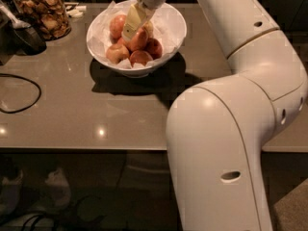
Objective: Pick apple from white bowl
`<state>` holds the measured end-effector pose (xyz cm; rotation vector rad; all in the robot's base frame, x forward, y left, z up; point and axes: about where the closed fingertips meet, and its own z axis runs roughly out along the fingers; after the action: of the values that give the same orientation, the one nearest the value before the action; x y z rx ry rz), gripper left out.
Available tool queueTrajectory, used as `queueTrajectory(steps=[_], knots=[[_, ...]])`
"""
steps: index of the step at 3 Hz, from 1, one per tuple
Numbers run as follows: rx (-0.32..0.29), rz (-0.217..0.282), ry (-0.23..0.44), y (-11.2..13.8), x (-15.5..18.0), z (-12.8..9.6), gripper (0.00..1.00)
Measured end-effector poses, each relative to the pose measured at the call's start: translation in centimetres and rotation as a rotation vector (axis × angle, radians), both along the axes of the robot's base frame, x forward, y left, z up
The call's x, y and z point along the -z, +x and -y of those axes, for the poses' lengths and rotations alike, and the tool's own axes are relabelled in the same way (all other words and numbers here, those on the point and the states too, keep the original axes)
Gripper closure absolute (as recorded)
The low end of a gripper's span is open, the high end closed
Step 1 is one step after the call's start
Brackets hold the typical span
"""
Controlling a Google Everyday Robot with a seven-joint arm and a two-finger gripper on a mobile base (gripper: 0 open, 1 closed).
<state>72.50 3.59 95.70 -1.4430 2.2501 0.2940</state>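
Note:
The white bowl (pixel 168 20), lined with crumpled white paper, stands at the back middle of the table and holds several apples. The red apple with orange blush (pixel 140 40) lies in the middle of the pile. My gripper (pixel 133 32) comes down from the top edge of the camera view into the bowl, and its cream-coloured tip rests against the left side of that apple. A yellower apple (pixel 117 25) lies to the left of the gripper. Smaller reddish apples (pixel 117 52) lie at the front.
A glass jar of brown snacks (pixel 42 11) stands at the back left, with a dark scoop-like object (pixel 21 32) beside it. A black cable (pixel 19 93) loops on the left of the grey-brown table (pixel 96 109). My white arm (pixel 226 129) fills the right side.

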Motion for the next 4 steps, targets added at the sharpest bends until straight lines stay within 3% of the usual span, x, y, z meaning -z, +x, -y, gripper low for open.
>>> queueTrajectory(steps=[2, 4], knots=[[0.042, -0.061, 0.010, -0.6, 1.7, 1.0, 0.28], [0.035, -0.088, 0.000, -0.7, 2.6, 0.4, 0.28]])
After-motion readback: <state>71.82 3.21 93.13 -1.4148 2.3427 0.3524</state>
